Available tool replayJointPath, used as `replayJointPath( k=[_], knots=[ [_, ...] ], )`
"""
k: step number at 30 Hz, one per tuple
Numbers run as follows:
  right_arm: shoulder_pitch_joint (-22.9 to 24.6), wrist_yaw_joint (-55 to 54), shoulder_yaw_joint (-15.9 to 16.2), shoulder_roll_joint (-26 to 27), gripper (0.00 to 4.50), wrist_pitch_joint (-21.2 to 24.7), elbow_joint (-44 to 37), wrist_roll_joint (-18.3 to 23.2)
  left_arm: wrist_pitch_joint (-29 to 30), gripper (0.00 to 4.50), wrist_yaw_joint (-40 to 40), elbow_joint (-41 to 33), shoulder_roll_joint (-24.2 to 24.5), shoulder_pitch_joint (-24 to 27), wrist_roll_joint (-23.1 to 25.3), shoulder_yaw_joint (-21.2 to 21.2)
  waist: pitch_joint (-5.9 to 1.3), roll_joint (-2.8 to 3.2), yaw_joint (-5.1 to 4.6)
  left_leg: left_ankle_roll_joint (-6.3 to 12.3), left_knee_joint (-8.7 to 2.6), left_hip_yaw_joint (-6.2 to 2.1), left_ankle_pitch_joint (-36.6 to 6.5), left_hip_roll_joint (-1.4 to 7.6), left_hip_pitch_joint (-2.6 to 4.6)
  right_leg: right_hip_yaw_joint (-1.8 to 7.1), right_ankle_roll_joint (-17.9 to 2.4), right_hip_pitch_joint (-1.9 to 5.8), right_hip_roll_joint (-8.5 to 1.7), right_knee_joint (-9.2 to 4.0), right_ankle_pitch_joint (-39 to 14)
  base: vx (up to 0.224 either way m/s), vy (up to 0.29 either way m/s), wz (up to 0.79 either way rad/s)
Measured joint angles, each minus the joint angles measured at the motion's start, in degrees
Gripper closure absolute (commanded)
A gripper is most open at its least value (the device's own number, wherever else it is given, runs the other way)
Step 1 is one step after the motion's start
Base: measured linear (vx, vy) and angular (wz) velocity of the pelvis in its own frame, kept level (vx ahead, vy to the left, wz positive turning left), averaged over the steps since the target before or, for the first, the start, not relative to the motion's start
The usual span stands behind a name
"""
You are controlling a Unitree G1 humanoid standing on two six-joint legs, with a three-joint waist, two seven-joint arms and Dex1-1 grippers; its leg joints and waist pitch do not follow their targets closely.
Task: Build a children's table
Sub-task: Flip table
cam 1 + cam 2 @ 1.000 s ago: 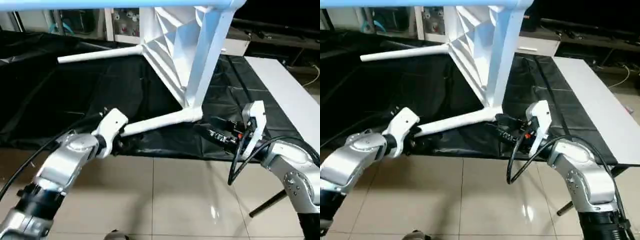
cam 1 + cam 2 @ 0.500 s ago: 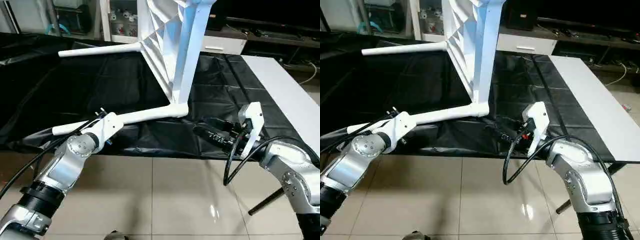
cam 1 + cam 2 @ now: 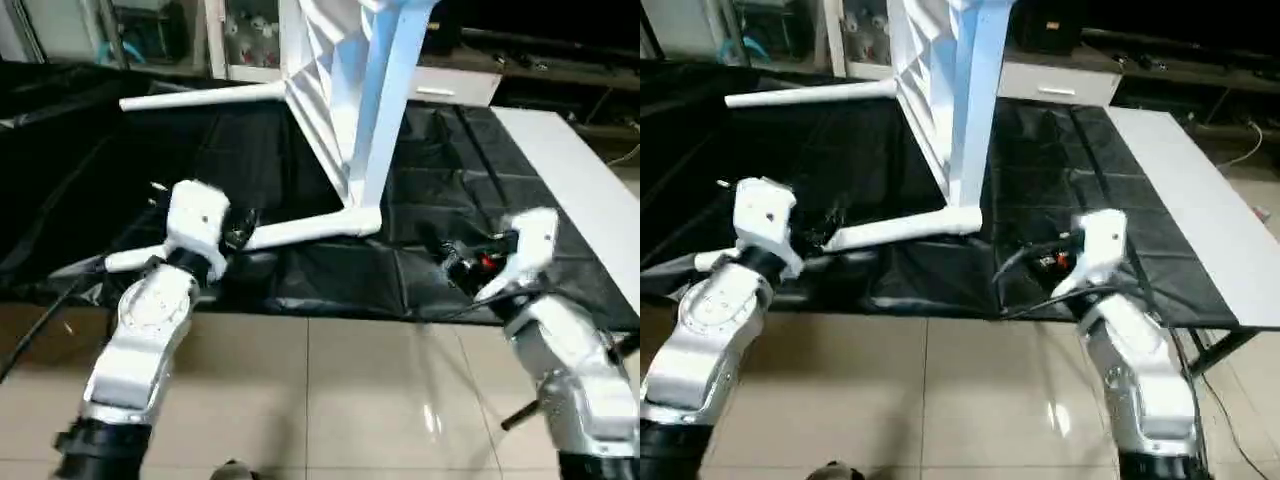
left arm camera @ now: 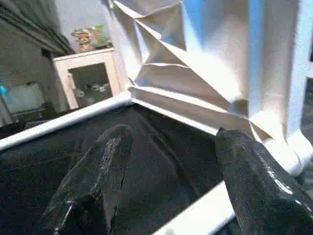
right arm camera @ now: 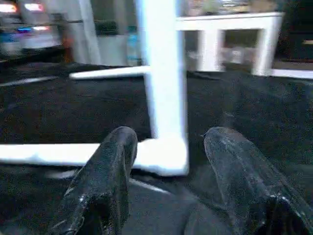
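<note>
Presently, tabletop (image 3: pixel 345 90): stood on edge on the bench (image 3: pixel 120 190), legs (image 3: pixel 300 228) socketed.
Left gripper (image 4: pixel 171 161): fingers spread, beside the tabletop's near leg, holding nothing.
Right gripper (image 5: pixel 171 161): spread, empty, facing tabletop's lower corner socket (image 5: pixel 164 155).

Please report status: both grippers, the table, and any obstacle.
Left gripper open, at the near leg, not gripping. Right gripper open, empty, short of the corner socket. Tabletop on edge on the black sheet, two legs visible. No obstacle seen.
</note>
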Motion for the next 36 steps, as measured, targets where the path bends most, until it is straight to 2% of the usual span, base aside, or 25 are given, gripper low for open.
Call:
replayJointPath(
  k=[2,4,5,7,9,12,13,14,15,17,19,20,21,22,23,25,26,28,29,31,32,33,34,35,36],
  knots=[
    [-1.67,-3.9,-0.95,1.25,1.96,-1.4,1.58,-1.96,0.41,1.4,0.74,0.22,-1.22,-0.29,-0.15,0.32,-0.04,1.49,-0.01,3.01,3.63,-1.61,-1.86,-0.79,-1.44,-3.57,1.24,1.07,-3.0,-0.26,0.41,0.014,0.243,0.26],
    [-2.74,-7.36,-1.35,3.19,1.96,-2.22,2.65,-3.42,0.51,1.4,2.15,1.21,-2.28,-1.22,-0.61,1.03,0.27,2.27,-0.58,2.53,4.11,-1.97,-2.02,-2.07,-1.27,-4.9,2.1,3.13,-4.24,-1.86,0.36,0.023,0.207,0.27],
    [-3.51,-8.75,-1.08,4.2,1.96,-2.34,2.89,-4.01,0.53,1.4,2.9,1.81,-2.49,-1.78,-0.67,1.73,0.55,2.49,-1.87,3.33,3.02,-2.34,-1.48,-3.71,-0.67,-4.28,-0.01,3.08,-3.5,-0.2,-2.72,0.047,0.288,0.48],
    [-5.25,-10.44,-0.3,5.77,1.96,-2.42,3.51,-4.42,0.46,1.4,3.79,3.79,-2.3,-2.49,-0.48,3.01,0.44,2.18,-1.94,4.39,1.6,-0.75,-0.9,-4.29,0.11,-1.55,-2.05,0.43,1.37,8.31,-6.04,0.039,0.285,0.38],
    [-5.28,-10.88,-0.17,5.7,1.96,-3.28,3.73,-5.03,-0.16,1.4,5.47,4.79,-2.54,-3.77,0.77,3.28,-0.06,1.22,-1.26,4.66,0.52,1.51,-0.32,-5.94,0.02,-1.6,-2.27,0.27,6.7,7.86,-5.92,-0.015,0.173,0.08],
    [-3.93,-10.43,1.25,5.63,1.96,-3.73,4.37,-6.26,0.18,1.4,5.91,5.85,-3.22,-4.32,2.15,2.17,0.01,0.76,-1.84,0.39,-1.16,3.45,0.04,-7.92,0.08,-0.57,-7.05,0.56,6.53,4.91,-6.26,-0.051,0.119,0.14],
    [-3.69,-10.3,1.91,5.91,1.96,-3.73,4.77,-6.34,0.48,1.4,5.84,5.89,-3.3,-4.32,2.36,1.74,0.42,1.26,-2.01,-2.3,0.38,2.46,-1.47,-7.63,0.07,-1.42,-7.01,1.62,6.18,3.71,-5.58,-0.038,0.097,-0.03],
    [-3.7,-10.25,2.46,6.16,1.96,-3.82,4.88,-6.64,0.58,1.4,5.82,5.92,-3.33,-4.08,2.82,1.25,1.21,3.7,-2.12,-3.42,3.27,-0.92,-3.15,-5.9,0.4,-4.57,-6.5,4.33,6.56,2.04,-5.03,-0.038,0.097,-0.03],
    [-3.76,-10.25,2.82,6.87,1.96,-4.1,4.81,-6.74,0.53,1.4,5.87,5.86,-2.95,-4.0,2.94,1.34,1.19,4.65,-2.65,-1.99,4.16,-1.57,-3.7,-5.42,0.2,-4.38,-6.19,4.47,6.34,4.39,-6.31,-0.032,0.199,-0.26],
    [-3.2,-10.17,3.22,7.4,1.96,-4.22,4.81,-6.73,0.39,1.4,6.17,5.83,-2.66,-4.36,2.96,1.9,1.1,4.51,-3.79,-1.82,3.67,-2.58,-3.68,-5.43,-0.59,-2.33,-5.0,3.24,5.92,10.33,-7.77,-0.04,0.149,-0.08],
    [-3.08,-9.98,3.12,6.17,1.96,-4.19,4.83,-6.76,0.25,1.4,6.14,6.39,-3.24,-4.03,2.75,2.45,0.1,2.83,-3.62,-2.87,0.04,-2.74,-3.07,-6.43,-1.09,-1.69,-5.33,3.63,5.21,7.33,-7.64,-0.127,0.02,-0.01],
    [-3.53,-9.53,3.19,5.92,1.96,-4.27,4.75,-6.76,0.27,1.4,6.12,7.04,-3.17,-3.8,2.68,2.81,-0.93,0.87,-3.43,-5.31,-2.72,-2.62,-1.69,-8.35,-1.28,-1.21,-6.57,4.85,3.58,2.51,-7.7,-0.091,-0.028,-0.18],
    [-4.29,-9.34,3.17,5.41,1.96,-4.34,4.77,-6.77,0.17,1.4,6.12,7.26,-3.41,-3.9,2.67,3.11,-1.23,-0.15,-3.34,-7.32,-1.59,-2.54,-1.82,-9.24,-1.98,-1.11,-2.95,4.12,1.66,1.69,-6.69,-0.063,-0.051,-0.27],
    [-4.44,-9.1,3.2,5.05,1.96,-4.34,4.81,-6.87,0.06,1.4,6.07,7.33,-3.62,-3.47,2.55,3.43,-1.11,0.72,-2.69,-7.53,2.23,-4.12,-2.35,-8.2,-1.77,-1.81,-1.05,3.77,0.83,2.57,-6.03,-0.003,-0.007,-0.5],
    [-3.93,-8.96,2.97,4.71,1.96,-4.44,4.81,-6.88,-0.2,1.4,5.86,7.68,-3.74,-3.44,2.31,3.36,-0.8,2.6,-2.63,-5.94,6.19,-5.68,-4.09,-5.52,-0.83,-4.55,-1.12,4.65,0.45,3.16,-5.87,-0.003,-0.007,-0.5],
    [-3.01,-9.07,2.68,4.78,1.96,-4.32,5.17,-6.93,-0.78,1.4,5.22,7.82,-3.65,-3.88,2.17,2.92,0.37,3.88,-4.48,-3.59,6.32,-5.35,-5.63,-3.83,0.08,-5.93,-1.31,5.58,0.76,3.1,-6.16,-0.127,0.076,-0.28],
    [-2.68,-9.13,2.73,5.32,1.96,-4.27,5.55,-6.92,-0.78,1.4,5.02,8.16,-3.21,-4.04,2.15,2.95,0.91,3.78,-5.36,-3.06,4.9,-6.68,-5.9,-5.2,0.29,-5.28,-2.86,6.18,1.54,3.46,-7.46,-0.186,0.089,-0.13],
    [-2.49,-9.43,2.29,4.68,1.96,-4.27,6.16,-6.97,-0.77,1.4,4.86,8.33,-3.8,-5.02,2.17,2.36,0.78,1.83,-5.89,-3.0,1.56,-7.43,-5.92,-7.83,1.06,-2.55,-3.37,7.56,1.93,3.26,-10.11,-0.095,0.0,0.35],
    [-2.99,-9.63,1.78,4.1,1.96,-4.35,6.27,-7.02,-0.86,1.4,4.8,8.17,-4.13,-5.56,2.22,1.98,0.92,1.09,-6.19,-2.25,2.26,-6.68,-6.59,-7.88,1.2,-3.01,-2.37,7.51,1.08,2.58,-11.25,-0.05,-0.053,0.55],
    [-3.36,-9.68,1.84,3.7,1.96,-4.42,6.99,-7.37,-0.94,1.4,4.82,8.16,-4.02,-4.3,2.36,2.27,1.28,1.47,-5.9,-0.02,13.49,-4.64,-8.67,-5.19,1.2,-5.67,-2.14,10.23,-0.63,1.38,-11.15,0.073,-0.024,0.51],
    [-3.58,-9.62,1.99,3.87,1.96,-4.64,6.91,-7.49,-0.96,1.4,4.8,8.18,-3.72,-4.59,2.66,2.49,1.27,1.86,-6.11,-0.03,14.74,-3.67,-8.69,-3.23,2.93,-8.24,-2.02,11.65,-1.95,0.33,-11.21,0.114,0.009,0.43],
    [-4.0,-9.63,1.93,4.16,1.96,-4.66,6.94,-7.44,-1.04,1.4,4.77,8.09,-3.49,-5.02,2.88,2.5,1.35,1.88,-6.02,0.2,10.5,-3.13,-8.9,-1.93,5.51,-7.86,-2.01,11.94,-1.58,-0.04,-11.22,0.107,0.007,0.36],
    [-4.48,-9.63,1.76,4.24,1.96,-4.72,6.88,-7.26,-1.14,1.4,4.74,8.01,-3.42,-5.51,2.98,2.39,0.84,3.55,-5.91,0.52,4.33,-3.17,-9.68,-0.03,8.1,-7.95,-2.06,11.97,0.13,-0.3,-11.18,0.0,0.0,0.0],
    [-4.46,-9.68,1.54,4.98,1.96,-4.78,7.05,-6.95,-1.32,1.4,4.67,8.0,-3.11,-6.12,3.07,2.23,1.14,3.63,-6.33,-2.39,3.83,-2.87,-9.4,0.83,8.64,-7.03,-2.17,11.98,0.69,0.0,-11.1,0.05,0.016,0.46],
    [-4.53,-9.21,2.77,5.4,1.96,-4.52,7.82,-6.9,-1.38,1.4,4.72,8.1,-2.64,-4.97,3.14,2.72,0.74,2.4,-6.26,-1.91,2.9,-3.22,-9.72,-0.77,9.37,-2.82,-4.56,8.98,2.19,4.17,-11.86,0.104,0.028,0.16]
  ],
)
